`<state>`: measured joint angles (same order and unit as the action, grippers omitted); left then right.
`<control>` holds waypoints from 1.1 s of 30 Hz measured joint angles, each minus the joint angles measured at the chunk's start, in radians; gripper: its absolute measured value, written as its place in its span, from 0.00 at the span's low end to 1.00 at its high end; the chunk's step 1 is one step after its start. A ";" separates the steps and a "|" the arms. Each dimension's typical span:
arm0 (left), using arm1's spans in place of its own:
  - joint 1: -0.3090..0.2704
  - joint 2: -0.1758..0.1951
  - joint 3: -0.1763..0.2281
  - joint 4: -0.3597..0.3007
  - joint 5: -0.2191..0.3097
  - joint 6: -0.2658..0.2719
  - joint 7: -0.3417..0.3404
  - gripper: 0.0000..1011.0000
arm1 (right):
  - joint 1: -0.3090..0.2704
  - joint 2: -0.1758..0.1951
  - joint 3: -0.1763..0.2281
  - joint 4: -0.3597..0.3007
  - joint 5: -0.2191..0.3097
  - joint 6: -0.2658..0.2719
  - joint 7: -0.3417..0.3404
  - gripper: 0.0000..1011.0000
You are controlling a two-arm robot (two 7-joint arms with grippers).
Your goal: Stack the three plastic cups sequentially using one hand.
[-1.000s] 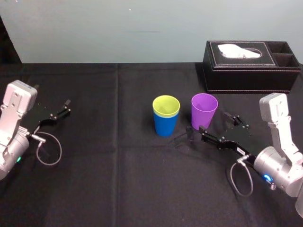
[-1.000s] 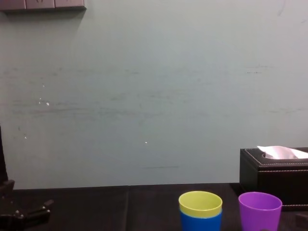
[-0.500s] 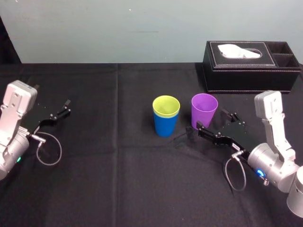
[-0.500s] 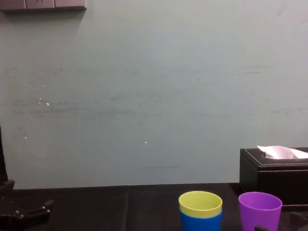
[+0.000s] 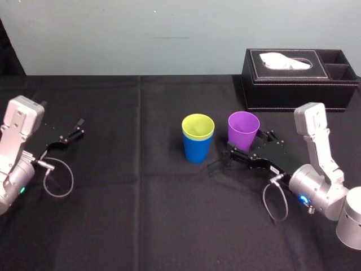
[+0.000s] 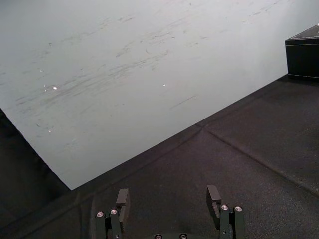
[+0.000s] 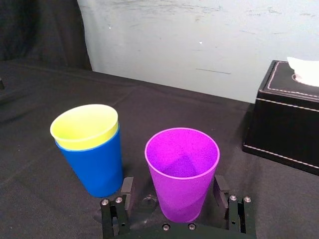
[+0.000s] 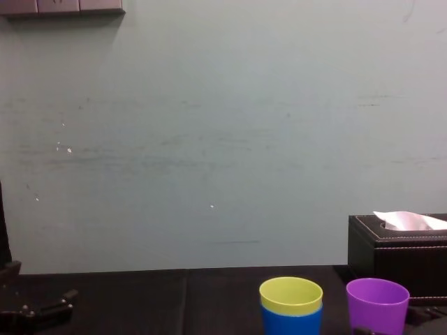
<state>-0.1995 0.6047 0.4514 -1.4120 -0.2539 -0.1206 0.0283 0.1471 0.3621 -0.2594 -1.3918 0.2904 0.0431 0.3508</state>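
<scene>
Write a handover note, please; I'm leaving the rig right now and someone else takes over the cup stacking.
Right gripper: open, jaws either side of the purple cup, low down, not closed on it.
Left gripper: open, parked at the left of the table, holding nothing.
Done: yellow-green cup nested in the blue cup, mid-table; purple cup upright just to their right, apart.
To do: close on the purple cup, lift it, set it into the yellow-green one.

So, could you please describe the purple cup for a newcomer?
Find the black tissue box at the table's right. Before it stands the purple cup, between the right tool's open jaws. Its neighbours, a yellow-green cup inside a blue cup, are nested; it stands alone.
</scene>
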 joint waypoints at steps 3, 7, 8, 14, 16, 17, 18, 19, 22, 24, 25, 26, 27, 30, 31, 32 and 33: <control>0.000 0.000 0.000 0.000 0.000 0.000 0.000 1.00 | 0.010 -0.002 -0.004 0.012 -0.001 -0.001 0.005 0.99; 0.000 0.000 0.000 0.000 0.000 0.000 0.000 1.00 | 0.025 -0.005 -0.008 0.026 -0.008 -0.002 0.005 0.99; 0.000 0.000 0.000 0.000 0.000 0.000 0.000 1.00 | 0.027 -0.006 -0.008 0.028 -0.008 -0.002 0.005 0.99; 0.000 0.000 0.000 0.000 0.000 0.000 0.000 1.00 | 0.045 -0.009 -0.010 0.045 -0.013 -0.003 0.005 0.99; 0.000 0.000 0.000 0.000 0.000 0.000 0.000 1.00 | 0.050 -0.010 -0.012 0.049 -0.014 -0.004 0.008 0.99; 0.000 0.000 0.000 0.000 0.000 0.000 0.000 1.00 | 0.052 -0.011 -0.013 0.051 -0.015 -0.004 0.009 0.99; 0.000 0.000 0.000 0.000 0.000 0.000 0.000 1.00 | 0.054 -0.011 -0.014 0.052 -0.015 -0.004 0.010 0.99; 0.000 0.000 0.000 0.000 0.000 0.000 0.000 1.00 | 0.057 -0.012 -0.016 0.056 -0.015 -0.004 0.012 0.99; 0.000 0.000 0.000 0.000 0.000 0.000 0.000 1.00 | 0.062 -0.014 -0.018 0.060 -0.016 -0.004 0.013 0.99; 0.000 0.000 0.000 0.000 0.000 0.000 0.000 1.00 | 0.065 -0.016 -0.020 0.063 -0.017 -0.002 0.013 0.99; 0.000 0.000 0.000 0.000 0.000 0.000 0.000 1.00 | 0.066 -0.016 -0.021 0.064 -0.019 -0.001 0.013 0.99; 0.000 0.000 0.000 0.000 0.000 0.000 0.000 1.00 | 0.067 -0.017 -0.022 0.065 -0.020 0.000 0.012 0.99; 0.000 0.000 0.000 0.000 0.000 0.000 0.000 1.00 | 0.069 -0.018 -0.023 0.066 -0.023 0.003 0.012 0.99; 0.000 0.000 0.000 0.000 0.000 0.000 0.000 1.00 | 0.071 -0.019 -0.024 0.068 -0.024 0.006 0.010 0.99; 0.000 0.000 0.000 0.000 0.000 0.000 0.000 1.00 | 0.071 -0.019 -0.024 0.068 -0.024 0.006 0.010 0.99; 0.000 0.000 0.000 0.000 0.000 0.000 0.000 1.00 | 0.071 -0.019 -0.024 0.068 -0.024 0.006 0.010 0.99; 0.000 0.000 0.000 0.000 0.000 0.000 0.000 1.00 | 0.071 -0.019 -0.024 0.068 -0.024 0.006 0.010 0.99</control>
<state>-0.1995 0.6047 0.4514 -1.4120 -0.2539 -0.1205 0.0283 0.2181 0.3433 -0.2834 -1.3242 0.2663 0.0490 0.3604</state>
